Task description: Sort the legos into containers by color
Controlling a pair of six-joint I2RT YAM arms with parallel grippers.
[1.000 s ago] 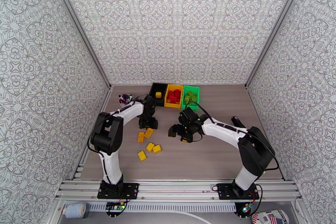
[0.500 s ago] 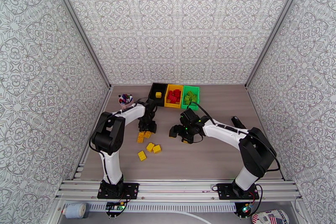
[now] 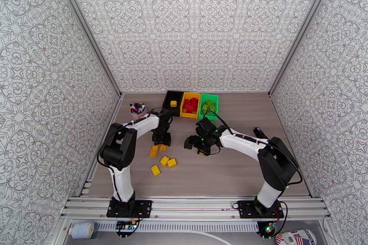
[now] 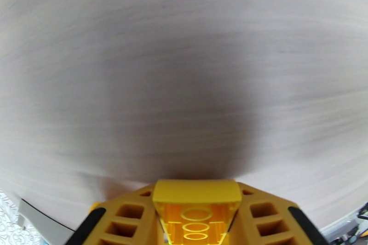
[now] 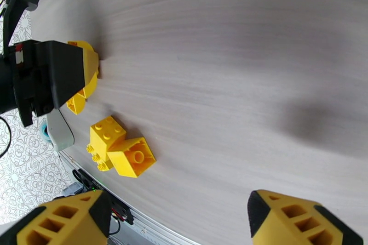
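A few loose yellow bricks (image 3: 164, 161) lie on the table (image 3: 239, 168) at 6 o'clock from the left gripper (image 4: 197, 207). That gripper pinches another yellow brick (image 4: 197, 190), whose hollow, ringed underside is cut off at the wrist view's lower edge, and at its 3 o'clock the right gripper (image 5: 179, 223) is spread, with nothing between its fingers. At the table's 12 o'clock edge stand the black bin (image 3: 175, 95) with a lone yellow brick (image 3: 173, 103), the yellow bin (image 3: 189, 114) heaped with red bricks (image 3: 191, 103), and the green bin (image 3: 216, 102) with green bricks (image 3: 208, 103), both heaps too small to count.
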